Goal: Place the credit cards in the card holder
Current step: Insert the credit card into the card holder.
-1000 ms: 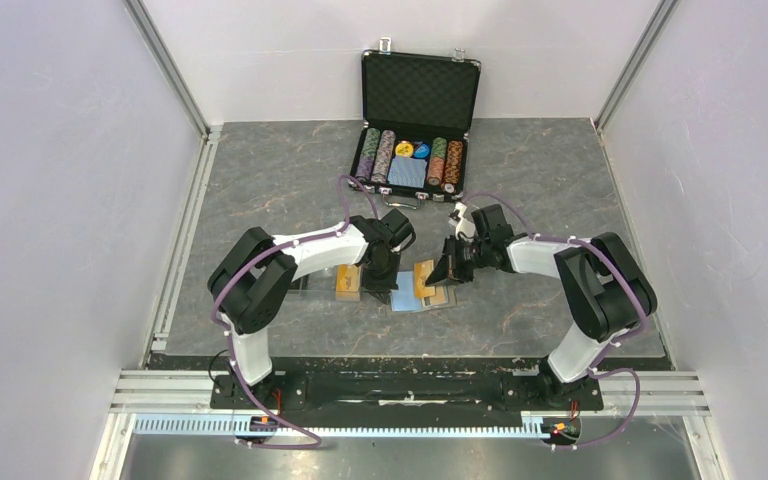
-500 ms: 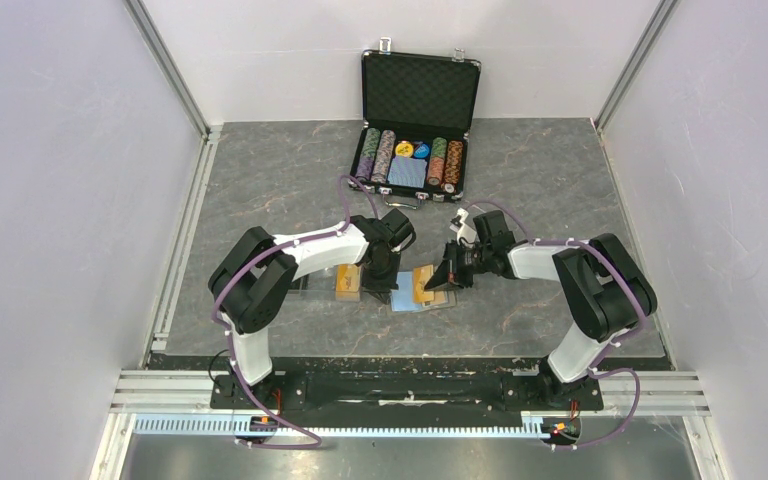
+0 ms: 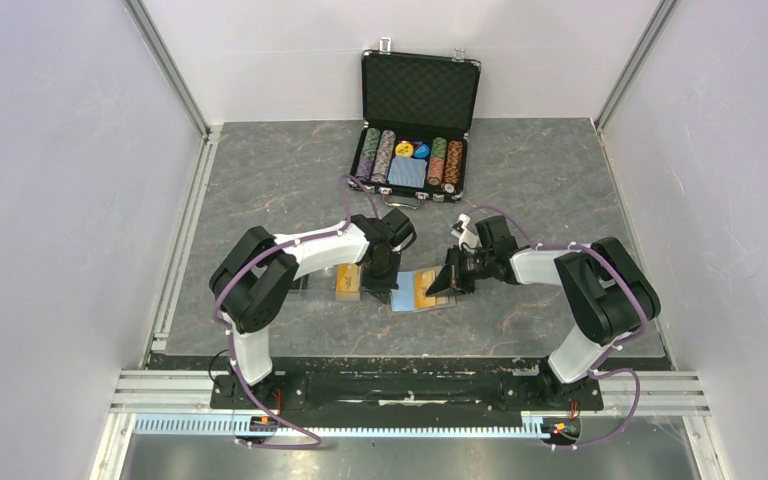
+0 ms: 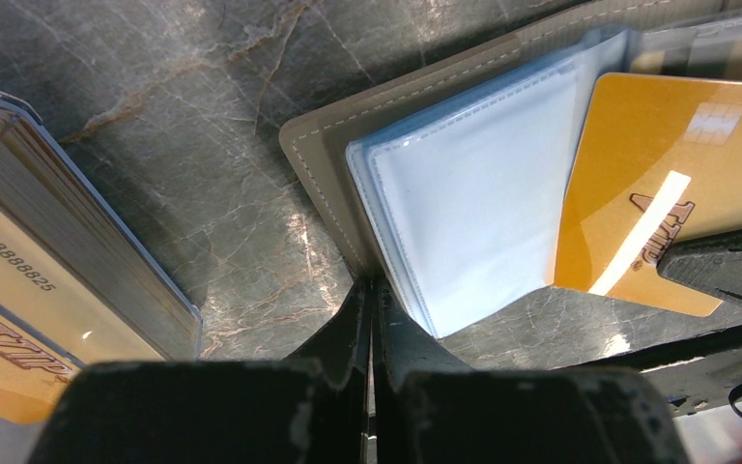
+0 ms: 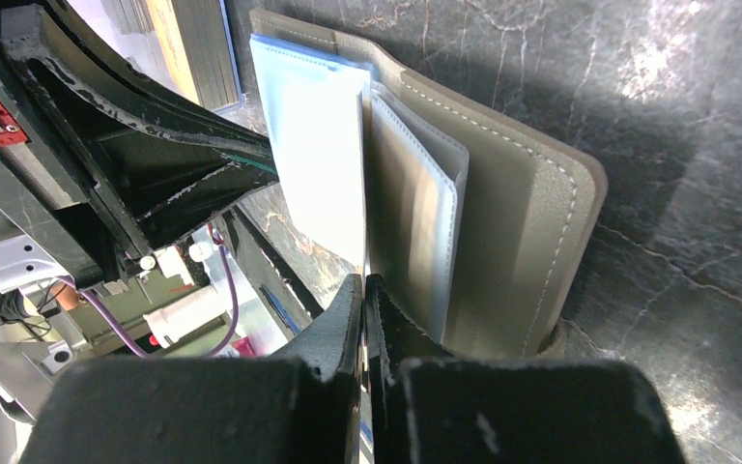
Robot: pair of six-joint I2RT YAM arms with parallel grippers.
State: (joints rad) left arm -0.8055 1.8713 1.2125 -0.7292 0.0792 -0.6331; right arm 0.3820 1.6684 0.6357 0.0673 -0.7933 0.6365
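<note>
From above, a black poker chip case (image 3: 420, 95) stands open at the far side of the grey, marble-looking bench (image 3: 260, 180). It has bumpy foam in its lid and rows of striped chips. Nearer the arms, the card holder (image 3: 407, 301) lies open and flat. An orange card (image 3: 423, 290) sits on its blue inside. A stack of cards (image 3: 348, 283) lies just to its left. The left end effector (image 3: 377, 288) points down between the stack and the holder. The right end effector (image 3: 434, 286) reaches in from the other side.

The left wrist camera shows "VIP" and ".88888825" on the top card of the stack. The orange card is shiny and also says "VIP". The holder has a soft khaki cover with a stitched edge and clear plastic pockets (image 4: 473, 203). The left fingers are pressed together, with their tips at the holder's near edge. I cannot tell if they pinch anything.

The right wrist camera sees the pockets standing up like pages. The right fingers are squeezed together, and they seem to clamp the orange card, seen edge-on. The left end effector blocks the view behind the holder.
</note>
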